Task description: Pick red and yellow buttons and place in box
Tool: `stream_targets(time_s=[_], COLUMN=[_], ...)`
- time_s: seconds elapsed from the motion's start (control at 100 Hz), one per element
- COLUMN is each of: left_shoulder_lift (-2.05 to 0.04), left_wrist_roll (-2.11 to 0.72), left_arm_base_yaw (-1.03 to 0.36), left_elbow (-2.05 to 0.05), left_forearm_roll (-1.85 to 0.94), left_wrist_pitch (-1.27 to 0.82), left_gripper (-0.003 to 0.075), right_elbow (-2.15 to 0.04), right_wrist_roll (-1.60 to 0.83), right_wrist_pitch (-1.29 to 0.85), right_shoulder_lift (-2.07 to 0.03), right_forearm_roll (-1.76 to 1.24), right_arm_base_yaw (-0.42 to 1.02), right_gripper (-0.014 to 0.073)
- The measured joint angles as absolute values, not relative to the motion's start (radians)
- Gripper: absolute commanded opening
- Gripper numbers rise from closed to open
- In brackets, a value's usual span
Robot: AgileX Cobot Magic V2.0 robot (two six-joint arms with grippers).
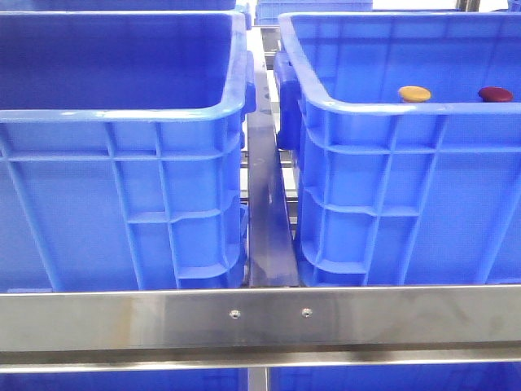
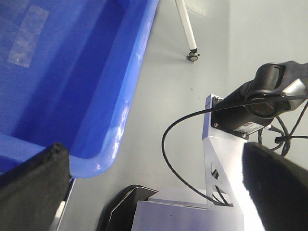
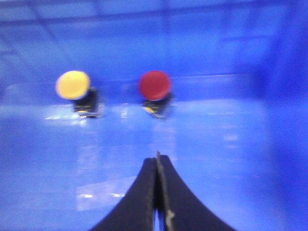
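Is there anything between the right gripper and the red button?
No. In the right wrist view only bare blue crate floor separates the right gripper from the red button.

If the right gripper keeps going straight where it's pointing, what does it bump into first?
Probably the red button. The shut right gripper points almost straight at it, with bare crate floor between. Depth is blurry, so it might touch the floor first.

Front view: near rim of right crate (image 1: pixel 391 107) hides lower parts of yellow button (image 1: pixel 414 93) and red button (image 1: pixel 495 94); both crates cut by frame edges. Neither arm visible there. Right wrist view motion-blurred, button bases indistinct. Left gripper (image 2: pixel 154 183): fingers cut off by frame bottom.
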State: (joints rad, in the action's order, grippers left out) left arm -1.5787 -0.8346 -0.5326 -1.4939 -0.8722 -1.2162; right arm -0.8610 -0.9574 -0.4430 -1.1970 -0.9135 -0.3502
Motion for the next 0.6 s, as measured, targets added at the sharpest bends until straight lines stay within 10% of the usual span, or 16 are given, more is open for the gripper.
stream_targets(time_s=[0.6], left_shoulder_lift=[-1.579], left_wrist_roll=[-0.831], left_arm_base_yaw=[-0.533], left_elbow=[-1.494], left_forearm_roll=[-0.871], left_wrist_pitch=[-1.161], left_gripper=[0.0677], right_elbow=[-0.496], right_wrist_roll=[-1.066], right_wrist_pitch=[-0.224], right_shoulder_lift=[-0.641], right_forearm_roll=[-0.912], right_arm_base_yaw=[-0.186], right_gripper=[-0.0060])
